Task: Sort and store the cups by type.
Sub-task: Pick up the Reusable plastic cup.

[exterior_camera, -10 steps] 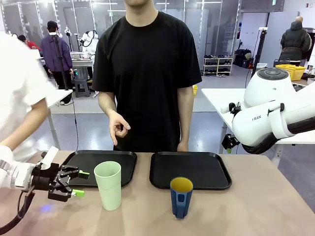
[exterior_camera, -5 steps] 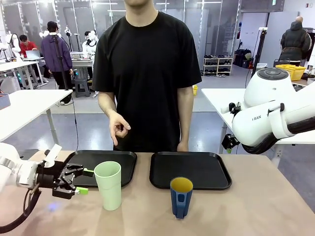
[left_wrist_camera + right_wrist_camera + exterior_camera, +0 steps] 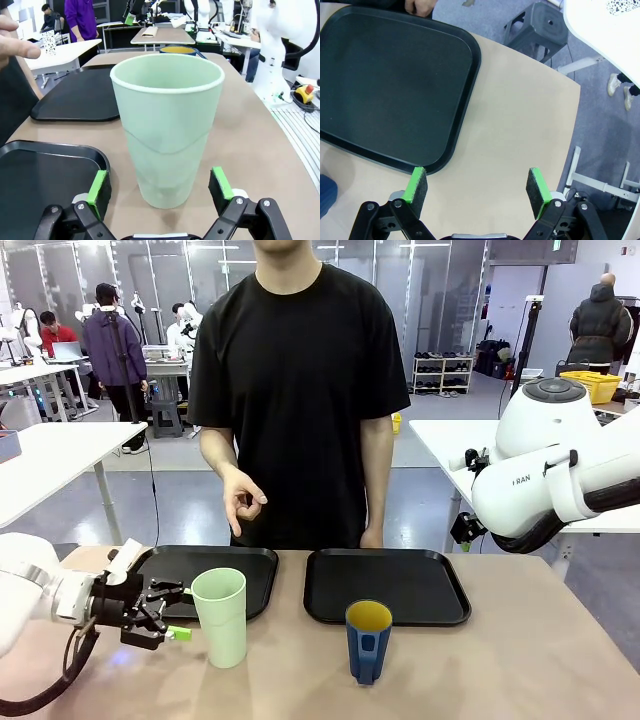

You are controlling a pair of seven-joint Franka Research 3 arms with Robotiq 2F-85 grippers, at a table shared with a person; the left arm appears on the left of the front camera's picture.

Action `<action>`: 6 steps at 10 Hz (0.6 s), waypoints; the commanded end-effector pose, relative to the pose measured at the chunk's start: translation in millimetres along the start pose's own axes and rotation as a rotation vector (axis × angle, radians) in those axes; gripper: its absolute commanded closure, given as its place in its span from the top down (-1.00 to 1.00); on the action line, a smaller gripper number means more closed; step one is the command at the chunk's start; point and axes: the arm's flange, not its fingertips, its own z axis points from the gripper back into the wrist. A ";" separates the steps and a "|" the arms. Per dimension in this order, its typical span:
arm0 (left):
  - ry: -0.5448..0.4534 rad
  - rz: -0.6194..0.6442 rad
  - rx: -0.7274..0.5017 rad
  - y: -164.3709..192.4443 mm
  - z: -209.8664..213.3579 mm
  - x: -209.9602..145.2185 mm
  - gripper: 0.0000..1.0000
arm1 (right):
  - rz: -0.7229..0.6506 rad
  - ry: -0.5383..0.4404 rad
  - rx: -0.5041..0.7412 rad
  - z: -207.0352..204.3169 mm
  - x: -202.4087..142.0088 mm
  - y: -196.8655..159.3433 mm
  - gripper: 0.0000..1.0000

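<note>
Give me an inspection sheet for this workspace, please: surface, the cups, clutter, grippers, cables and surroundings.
Surface: tan table; black left tray and right tray side by side toward the far edge.
Job's things: mint tumbler upright in front of the left tray; blue mug, yellow inside, upright in front of the right tray.
Clutter: nothing seen.
Grippers: left gripper open, pads still short of the tumbler, gaps showing; right gripper open above the table by the right tray's corner.
Cables: black cable looping under the left wrist.
Surroundings: person at the far side, one hand raised.
</note>
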 end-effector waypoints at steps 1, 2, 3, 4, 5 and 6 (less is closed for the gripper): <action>-0.016 -0.028 0.016 6.1 -13.8 -12.0 1.00 | 0.002 -0.008 0.000 -0.4 -1.1 0.2 1.00; -0.013 -0.021 0.004 8.9 -19.2 -11.7 1.00 | 0.002 -0.008 0.000 -0.4 -1.1 0.2 1.00; -0.021 -0.017 -0.007 11.6 -24.4 -12.2 1.00 | 0.002 -0.008 0.000 -0.4 -1.1 0.2 1.00; -0.026 -0.020 -0.017 13.3 -28.6 -11.0 1.00 | 0.002 -0.008 0.000 -0.4 -1.1 0.2 1.00; -0.024 -0.021 -0.015 14.9 -31.9 -10.7 1.00 | 0.002 -0.008 0.000 -0.4 -1.1 0.2 1.00; -0.026 -0.014 -0.023 16.4 -35.0 -10.7 1.00 | 0.002 -0.008 0.000 -0.4 -1.1 0.2 1.00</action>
